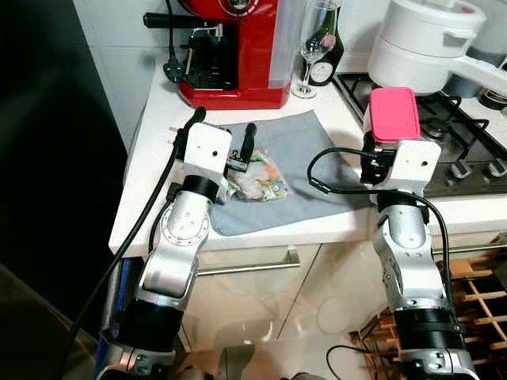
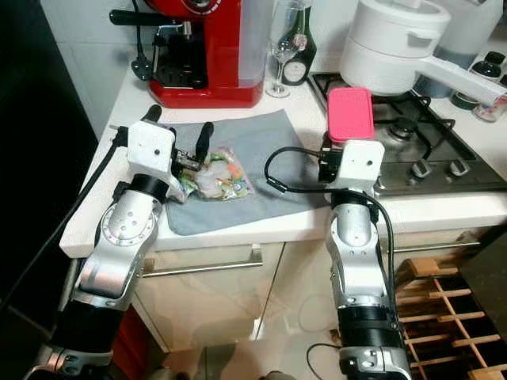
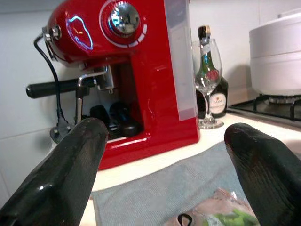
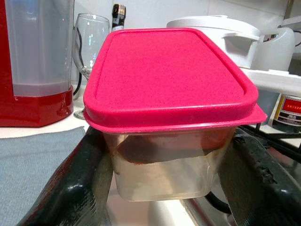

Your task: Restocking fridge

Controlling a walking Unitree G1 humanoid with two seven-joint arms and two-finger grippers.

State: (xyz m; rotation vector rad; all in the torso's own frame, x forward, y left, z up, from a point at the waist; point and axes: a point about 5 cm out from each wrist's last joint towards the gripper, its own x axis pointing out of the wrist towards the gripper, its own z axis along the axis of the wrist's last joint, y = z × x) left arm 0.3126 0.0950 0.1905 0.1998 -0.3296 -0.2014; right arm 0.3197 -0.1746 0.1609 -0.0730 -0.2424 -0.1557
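A clear plastic container with a pink lid (image 1: pixel 394 115) sits between the two black fingers of my right gripper (image 4: pixel 167 165), which is shut on its sides at the left edge of the hob (image 1: pixel 459 138); something brown lies inside it. A clear bag of colourful food (image 1: pixel 257 182) lies on a grey cloth (image 1: pixel 301 142) on the white counter (image 1: pixel 150 158). My left gripper (image 1: pixel 224 131) hovers open just over the bag's far-left end, its fingers (image 3: pixel 70 165) wide apart and holding nothing.
A red coffee machine (image 1: pixel 230 47), a wine glass (image 1: pixel 314 43) and a dark bottle (image 1: pixel 326 55) stand at the back of the counter. A white pot (image 1: pixel 428 39) sits on the hob. A wooden wine rack (image 1: pixel 475 309) is low on the right.
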